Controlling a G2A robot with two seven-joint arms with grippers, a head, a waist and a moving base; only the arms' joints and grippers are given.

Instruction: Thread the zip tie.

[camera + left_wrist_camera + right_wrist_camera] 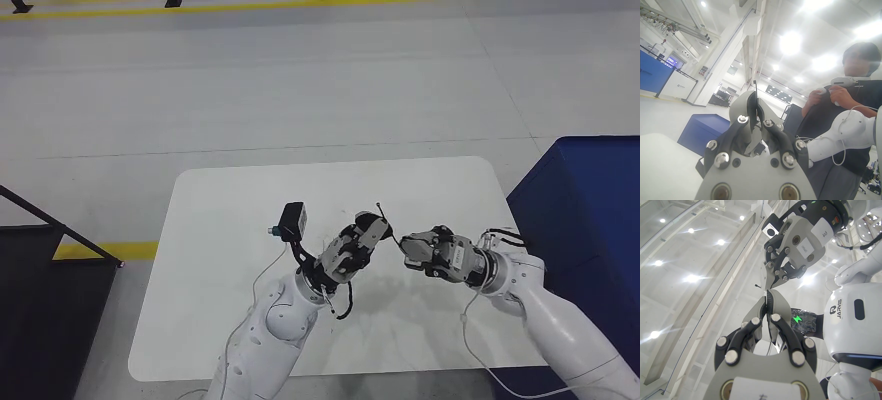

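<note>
Above the tabletop [225,260], your left gripper [756,100] is clenched on the zip tie [755,89] — your right gripper [766,298], tip to tip with it, pinches the same strip.

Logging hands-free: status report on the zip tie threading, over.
Left gripper shut on thin black plastic zip tie, end poking past fingertips. Right gripper shut on it too, tip to tip with left. Only the zip tie between them.

Pale floor [300,90], blue cabinet [590,210], ceiling lights [790,42]

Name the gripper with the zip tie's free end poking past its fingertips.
The left gripper: the black zip tie juts beyond its shut tips; the right gripper shows it only towards the left one.
</note>
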